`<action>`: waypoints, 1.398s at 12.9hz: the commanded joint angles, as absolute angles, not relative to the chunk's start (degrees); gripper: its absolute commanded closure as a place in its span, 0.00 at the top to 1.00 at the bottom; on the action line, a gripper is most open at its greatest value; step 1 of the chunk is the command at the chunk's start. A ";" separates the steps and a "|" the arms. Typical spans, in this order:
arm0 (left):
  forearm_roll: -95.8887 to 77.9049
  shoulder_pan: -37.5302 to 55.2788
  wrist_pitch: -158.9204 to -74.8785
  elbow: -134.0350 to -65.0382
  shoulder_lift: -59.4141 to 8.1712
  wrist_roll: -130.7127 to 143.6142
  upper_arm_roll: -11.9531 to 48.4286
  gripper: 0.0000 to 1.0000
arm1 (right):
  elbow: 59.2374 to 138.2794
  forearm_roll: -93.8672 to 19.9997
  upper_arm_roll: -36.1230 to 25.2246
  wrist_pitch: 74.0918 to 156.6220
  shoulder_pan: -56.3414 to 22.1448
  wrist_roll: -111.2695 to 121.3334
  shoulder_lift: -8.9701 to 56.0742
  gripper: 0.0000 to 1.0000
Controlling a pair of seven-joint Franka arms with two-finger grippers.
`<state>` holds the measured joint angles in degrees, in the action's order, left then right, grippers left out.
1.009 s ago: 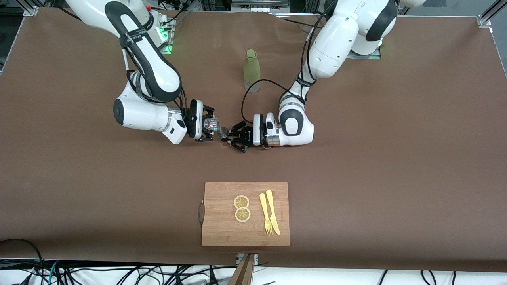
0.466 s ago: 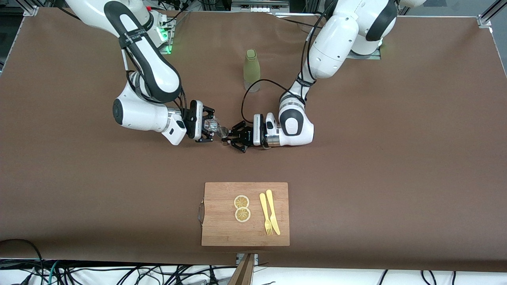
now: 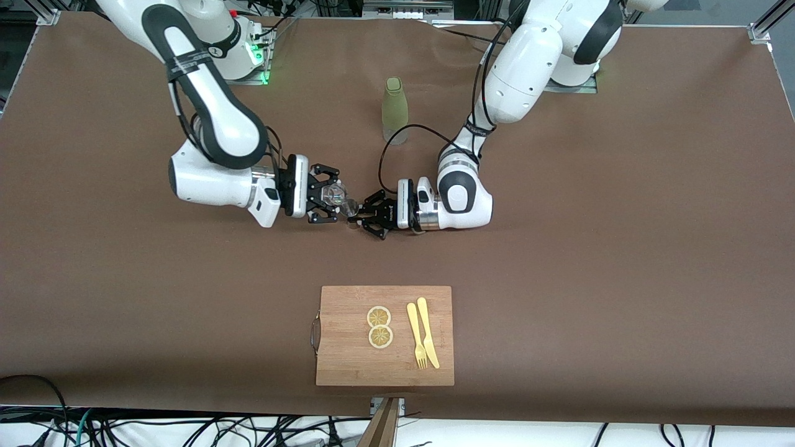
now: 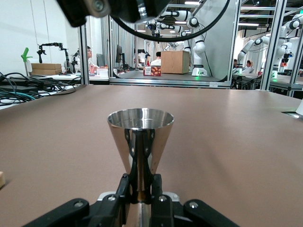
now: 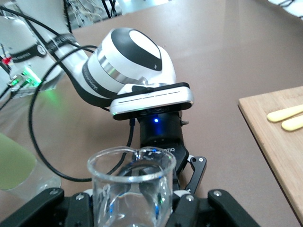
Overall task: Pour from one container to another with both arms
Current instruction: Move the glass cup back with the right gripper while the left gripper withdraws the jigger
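The small clear glass cup is up over the middle of the table, with my right gripper shut on it. In the right wrist view the cup fills the space between the black fingers. Right beside it is the silvery hourglass jigger, which stands upright. My left gripper is shut on its narrow waist. In the left wrist view the jigger rises from the left gripper with its round mouth upward. The cup's rim lies close to the jigger's mouth. I see no liquid.
A tall olive-green bottle stands farther from the front camera, between the arms. A wooden cutting board near the front edge carries two lemon slices and a yellow fork and knife. A black cable loops by the left wrist.
My right arm's forearm and wrist have shifted toward the right arm's end of the table and the wrist has turned, with the cup still next to the jigger. The left arm has not moved.
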<state>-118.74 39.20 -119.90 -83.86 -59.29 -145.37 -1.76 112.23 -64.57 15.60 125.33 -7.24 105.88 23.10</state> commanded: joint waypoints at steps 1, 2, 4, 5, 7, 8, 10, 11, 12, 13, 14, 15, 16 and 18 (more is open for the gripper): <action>-119.62 39.02 -119.71 -83.41 -59.07 -145.99 -2.37 0.00 | 113.82 -68.45 15.39 119.20 -3.00 111.42 21.09 0.14; -119.53 38.85 -119.71 -83.50 -58.80 -145.90 -2.37 0.00 | 113.91 -68.73 14.42 116.74 -2.03 113.45 21.35 0.14; -117.87 37.62 -119.27 -85.07 -57.14 -145.90 -2.37 0.00 | 114.43 -68.73 12.84 113.22 0.16 117.40 21.88 0.14; -116.99 36.92 -117.79 -86.04 -56.43 -145.90 -2.37 0.00 | 114.69 -68.73 12.14 111.20 0.96 119.51 22.41 0.14; -115.58 35.34 -115.06 -87.53 -55.29 -145.90 -2.37 0.00 | 115.05 -68.73 10.55 108.99 1.93 122.68 23.29 0.14; -114.71 34.46 -113.83 -88.76 -54.41 -145.90 -2.37 0.00 | 115.05 -68.73 9.68 107.59 2.28 124.96 24.16 0.14; -111.03 31.57 -111.28 -91.22 -52.31 -145.90 -2.37 0.00 | 115.05 -68.73 8.97 105.48 3.42 129.53 26.70 0.14; -108.22 29.81 -109.88 -92.10 -51.42 -145.99 -2.37 0.00 | 115.05 -68.73 8.96 104.60 4.30 131.20 28.02 0.14; -106.71 27.97 -107.17 -92.89 -51.07 -146.07 -2.37 0.00 | 115.05 -68.73 8.70 103.89 5.00 132.61 29.17 0.14; -105.83 26.73 -104.27 -93.42 -51.06 -146.16 -2.90 0.00 | 115.05 -68.64 8.01 102.84 5.88 134.28 30.48 0.14; -104.60 25.85 -102.32 -93.51 -50.98 -146.16 -4.03 0.00 | 114.70 -68.64 7.56 101.09 7.37 135.17 31.72 0.14; -102.24 24.36 -101.00 -93.52 -50.63 -146.25 -4.74 0.00 | 114.78 -68.64 7.30 99.68 8.43 136.31 32.77 0.14; -99.35 22.26 -100.64 -93.60 -50.19 -146.25 -4.83 0.00 | 114.70 -68.64 6.60 97.93 8.87 137.97 34.44 0.14; -94.07 18.39 -98.98 -93.60 -49.75 -146.25 -4.83 0.00 | 114.52 -68.56 4.84 96.25 9.75 140.88 36.90 0.14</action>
